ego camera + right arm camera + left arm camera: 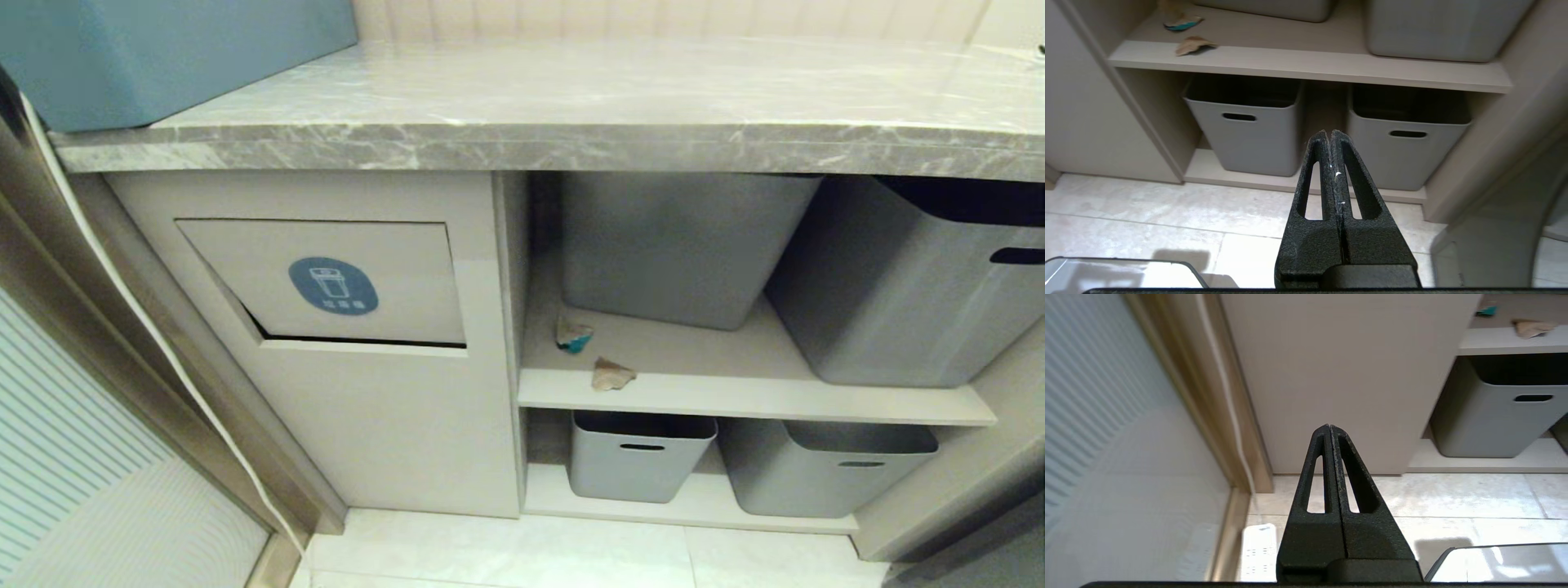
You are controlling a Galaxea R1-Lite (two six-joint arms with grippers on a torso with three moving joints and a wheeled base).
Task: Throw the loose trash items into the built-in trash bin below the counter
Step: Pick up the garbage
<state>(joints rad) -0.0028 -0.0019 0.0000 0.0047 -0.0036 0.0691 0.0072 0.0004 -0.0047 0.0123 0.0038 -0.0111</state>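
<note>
Brown scraps point(592, 353): two; tubs point(637, 465): four.

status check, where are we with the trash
Left gripper and right gripper shut, empty, low above floor. Two cardboard scraps on upper shelf. Bin flap unobstructed.

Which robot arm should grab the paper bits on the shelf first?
Probably the right. The right gripper, jaws shut, faces the open shelves, where the two scraps lie on the upper shelf. The left gripper, also shut, faces the blank cabinet panel, with the scraps off to its side.
</note>
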